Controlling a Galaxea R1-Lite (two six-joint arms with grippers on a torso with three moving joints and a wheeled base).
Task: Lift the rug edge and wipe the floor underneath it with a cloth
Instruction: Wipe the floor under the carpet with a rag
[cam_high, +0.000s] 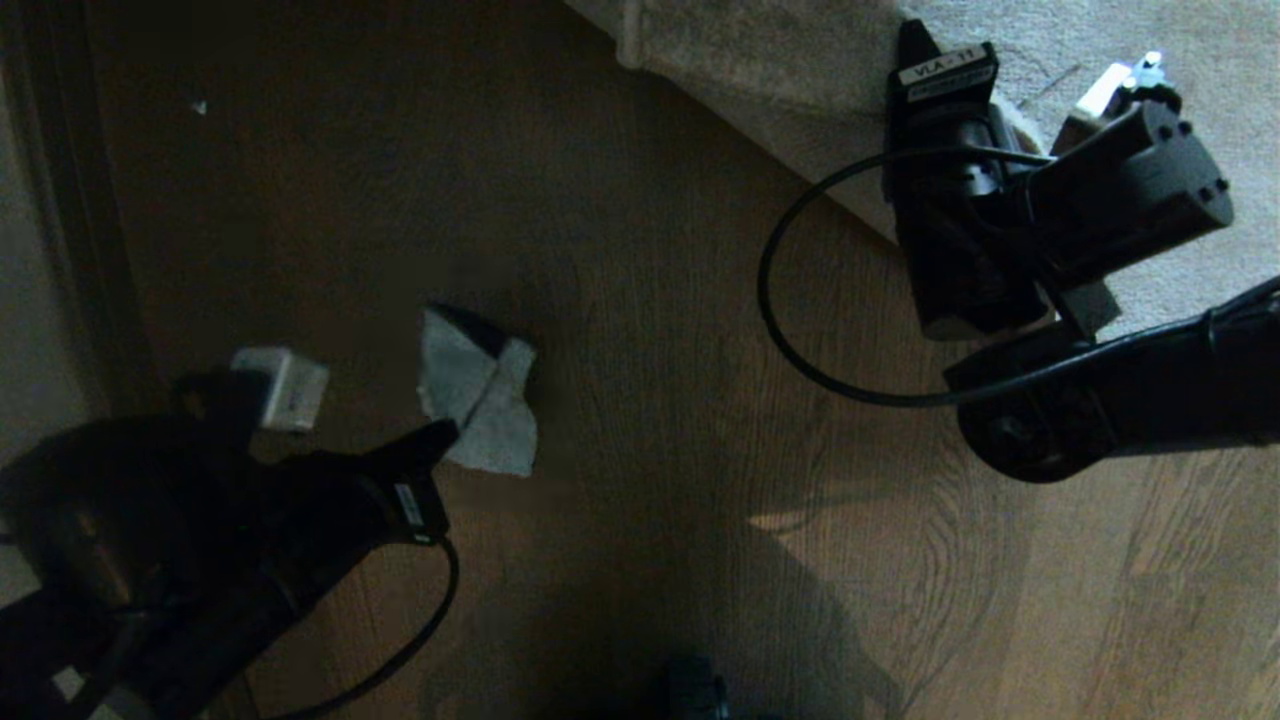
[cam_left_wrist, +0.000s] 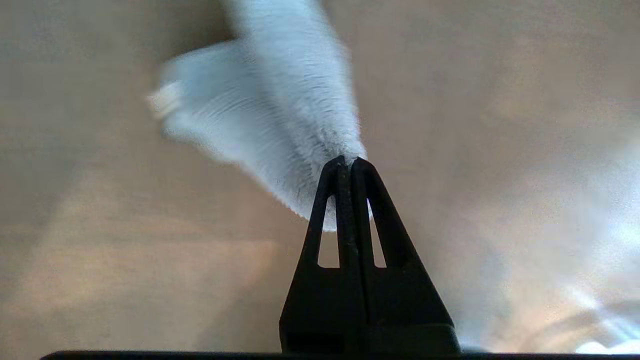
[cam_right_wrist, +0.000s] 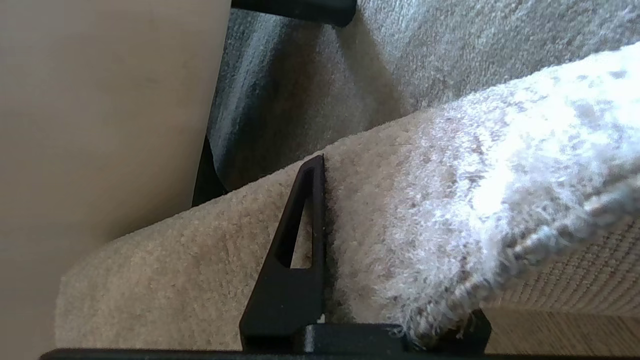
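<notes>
Terry cloth (cam_left_wrist: 280, 125) — left jaws' grip

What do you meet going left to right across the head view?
Left hand pinching the cloth → bare wood floor → looped black cable → right hand gripping the lifted rug edge.

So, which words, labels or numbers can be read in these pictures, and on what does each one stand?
"VLA - 11": white label on the right gripper, near the rug edge.
A second line under it: too blurred to read.
Small white label on the left gripper: too small to read.
</notes>
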